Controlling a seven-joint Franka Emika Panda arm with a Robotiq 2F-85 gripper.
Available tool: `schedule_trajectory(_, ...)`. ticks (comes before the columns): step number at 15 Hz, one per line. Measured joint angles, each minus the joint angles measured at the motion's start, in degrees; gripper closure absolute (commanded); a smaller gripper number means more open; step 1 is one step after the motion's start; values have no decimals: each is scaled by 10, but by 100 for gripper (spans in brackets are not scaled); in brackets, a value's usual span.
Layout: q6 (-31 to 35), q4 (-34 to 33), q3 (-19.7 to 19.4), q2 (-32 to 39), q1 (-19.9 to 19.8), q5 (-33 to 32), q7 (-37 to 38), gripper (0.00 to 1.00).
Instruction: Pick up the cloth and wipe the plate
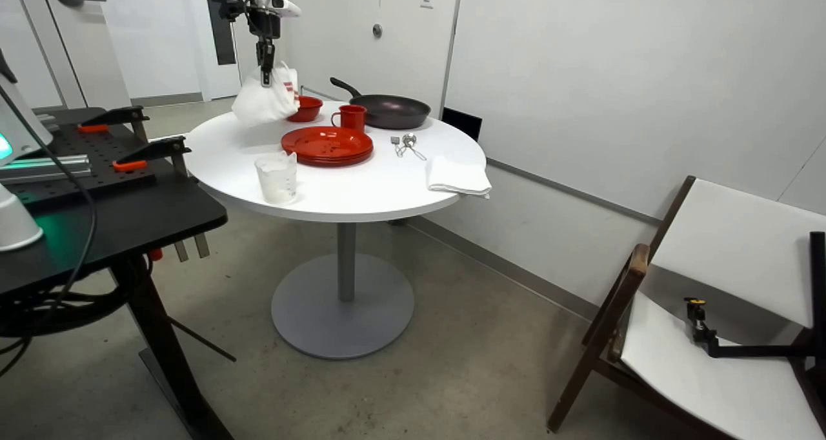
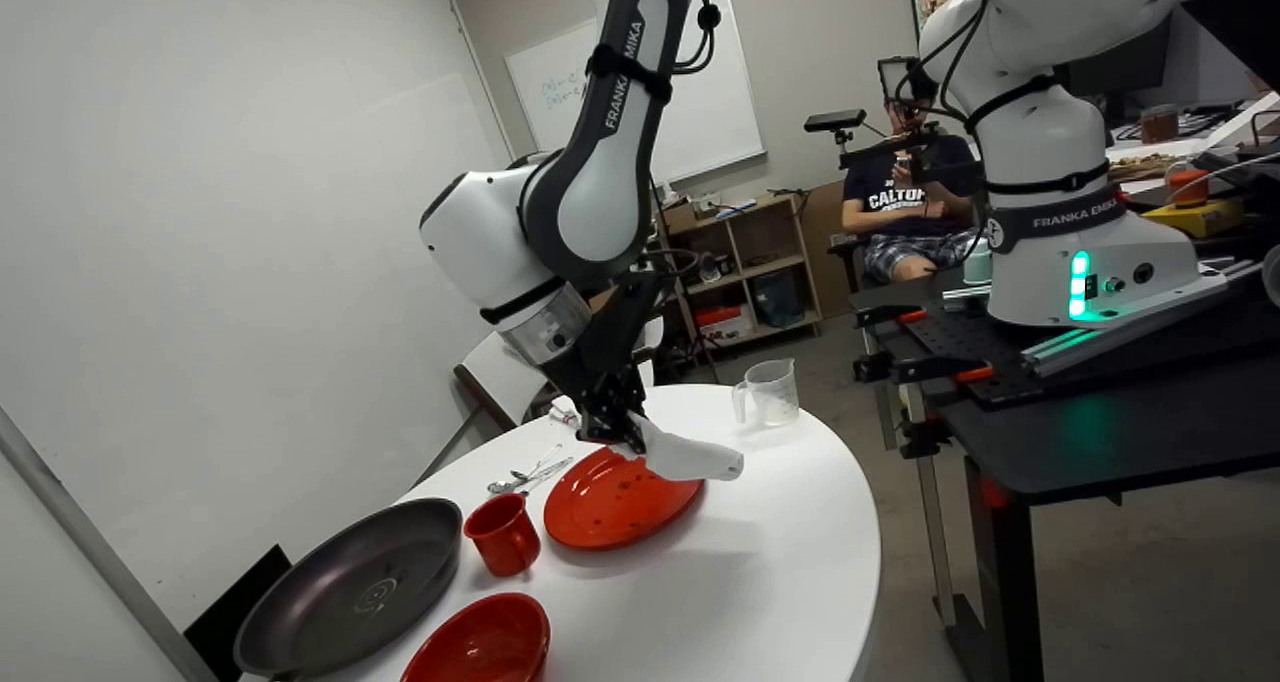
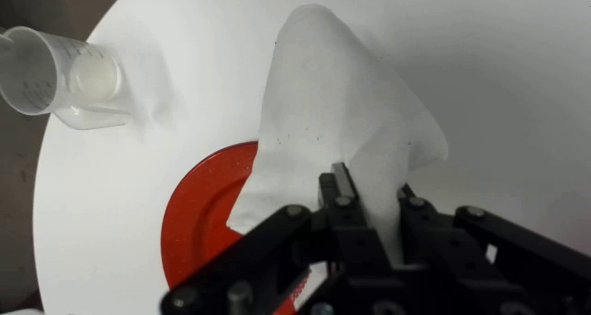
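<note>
Clutching bunched white cloth (image 3: 332,107) between closed jaws, gripper (image 3: 373,182) hangs over desk (image 3: 106,190). Red plate (image 1: 327,142), topmost of stack (image 1: 333,162), lies down and left of gripper in wrist view, partly hidden by cloth. Cloth's long axis runs upward there, away from plate; coming move probably calls for shift toward red bowl, then lowering until touching.
</note>
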State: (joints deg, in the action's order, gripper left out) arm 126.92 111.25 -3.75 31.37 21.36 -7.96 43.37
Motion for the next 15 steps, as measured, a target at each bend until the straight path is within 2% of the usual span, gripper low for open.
schedule_trajectory(4,8,20,-1,-32,-25,0,30,95)
schedule_trajectory(7,28,10,-5,-32,-37,0,71,95)
schedule_trajectory(12,13,-65,-6,2,-58,1,110,94)
schedule_trajectory(15,-26,-127,-5,40,-75,22,118,94)
